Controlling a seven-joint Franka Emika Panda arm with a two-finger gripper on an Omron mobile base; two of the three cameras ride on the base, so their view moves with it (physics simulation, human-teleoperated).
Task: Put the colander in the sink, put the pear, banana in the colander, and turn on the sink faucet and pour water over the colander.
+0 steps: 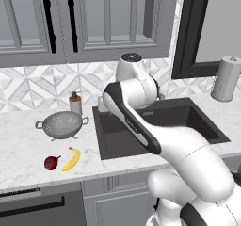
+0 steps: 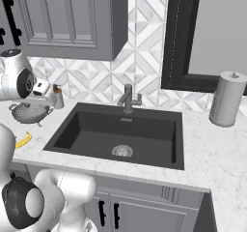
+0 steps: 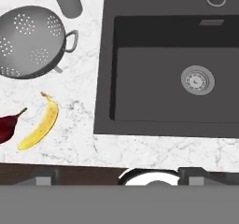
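Kitchen w/ grey cabinets, diamond-pattern tile backsplash, white marble bench (image 1: pixel 28 168). Arm rises from the base, elbow bent high, forearm reaching fwd over the left front of the sink (image 1: pixel 207 126); wrist turned so the hand cam looks straight down on bench + basin. Gripper (image 3: pixel 116 180) fingers spread wide, holding nothing; tips (image 3: pixel 44 178) sit dark at the bottom of the hand view, well apart.

Sink: dark grey rectangular recessed basin, matte, round silver drain (image 3: pixel 198 80) in its floor. Colander (image 1: pixel 61 124): round grey metal bowl, dotted w/ small holes, two loop handles, standing on the bench left of the sink, not in it. Banana (image 1: pixel 72 158): curved, yellow, dark tips, lying on the bench in front of the colander. Pear (image 1: pixel 51 162): dark red, rounded, thin stem, just beside the banana on its left, apart from it.

Right base view shows the faucet (image 2: pixel 128 98), dark grey post w/ angled spout, behind the basin; in the left base view the arm covers that spot. Soap bottle (image 1: pixel 75 102) w/ brown pump stands behind the colander. Grey cylinder canister (image 1: pixel 226 79) on the bench right of the sink.
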